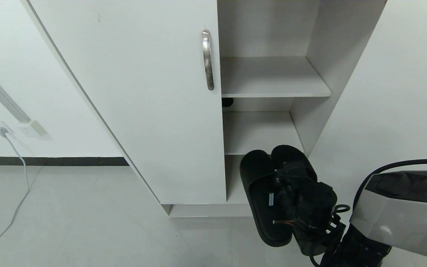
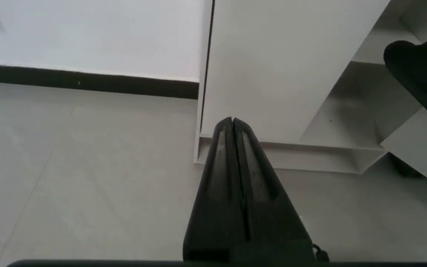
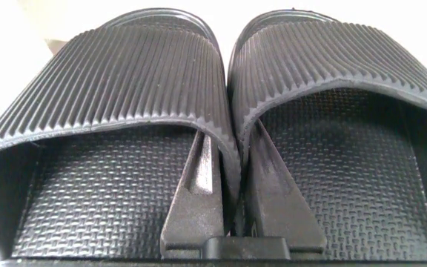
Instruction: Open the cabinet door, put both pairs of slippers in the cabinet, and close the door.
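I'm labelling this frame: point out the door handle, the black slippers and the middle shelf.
door handle (image 1: 208,59): head view, middle of the bar.
black slippers (image 1: 256,168): head view, left slipper's toe end.
middle shelf (image 1: 258,131): head view, bare board.

The right arm (image 1: 311,207) was matte black and blocky, with thin black cables (image 1: 341,208) looping at its side. The left fingers (image 2: 221,193) and right fingers (image 3: 195,200) were black, long, tapered.

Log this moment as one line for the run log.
right gripper: shut on slippers, before cabinet | left gripper: shut, empty | cabinet: open
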Controlling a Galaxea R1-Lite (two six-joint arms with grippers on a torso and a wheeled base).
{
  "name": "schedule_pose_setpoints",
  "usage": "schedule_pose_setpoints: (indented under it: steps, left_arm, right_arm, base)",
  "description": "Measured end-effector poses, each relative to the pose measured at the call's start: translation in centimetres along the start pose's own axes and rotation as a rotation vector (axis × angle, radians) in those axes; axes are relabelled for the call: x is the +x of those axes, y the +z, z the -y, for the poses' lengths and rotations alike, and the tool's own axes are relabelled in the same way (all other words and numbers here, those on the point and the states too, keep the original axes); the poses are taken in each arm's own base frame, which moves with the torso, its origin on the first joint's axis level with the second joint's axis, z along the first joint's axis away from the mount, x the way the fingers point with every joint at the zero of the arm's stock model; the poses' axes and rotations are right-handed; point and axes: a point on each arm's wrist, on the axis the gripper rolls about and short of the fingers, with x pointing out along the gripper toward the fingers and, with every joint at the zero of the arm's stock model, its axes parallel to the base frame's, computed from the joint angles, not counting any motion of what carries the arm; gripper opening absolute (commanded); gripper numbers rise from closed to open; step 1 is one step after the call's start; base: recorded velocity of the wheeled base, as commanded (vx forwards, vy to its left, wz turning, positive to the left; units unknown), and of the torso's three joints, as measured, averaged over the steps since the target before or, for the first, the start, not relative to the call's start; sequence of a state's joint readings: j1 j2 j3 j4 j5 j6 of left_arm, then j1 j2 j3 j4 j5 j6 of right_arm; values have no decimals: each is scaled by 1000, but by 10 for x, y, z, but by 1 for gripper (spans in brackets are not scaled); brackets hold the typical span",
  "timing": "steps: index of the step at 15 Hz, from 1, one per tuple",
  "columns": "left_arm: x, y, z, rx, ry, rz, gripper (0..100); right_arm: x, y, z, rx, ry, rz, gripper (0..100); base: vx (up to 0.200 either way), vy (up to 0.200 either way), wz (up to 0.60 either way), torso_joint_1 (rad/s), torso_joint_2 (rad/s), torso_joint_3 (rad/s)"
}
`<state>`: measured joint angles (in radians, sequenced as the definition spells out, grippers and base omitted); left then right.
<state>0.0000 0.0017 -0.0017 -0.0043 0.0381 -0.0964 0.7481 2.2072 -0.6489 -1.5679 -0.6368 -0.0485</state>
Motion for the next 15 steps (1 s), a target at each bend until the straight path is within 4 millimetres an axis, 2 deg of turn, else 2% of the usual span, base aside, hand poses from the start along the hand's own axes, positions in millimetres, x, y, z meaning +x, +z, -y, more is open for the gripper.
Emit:
schedule_pose_setpoints:
  steps: [5, 13, 15]
  left_arm:
    - [0, 0, 0, 0, 0, 0, 0]
    - [0, 0, 0, 1, -1, -1, 0]
    - [0, 0, 0, 0, 0, 0, 0]
  right_arm:
    - [1, -4, 0, -10, -3, -10, 0]
    - [3, -4, -1, -6, -3, -5, 0]
    - [8, -4, -4, -2, -5, 5, 0]
  base:
    - [0, 0, 0, 0, 0, 0]
    - [200, 0, 0, 1, 1, 2]
    - [0, 0, 0, 0, 0, 0]
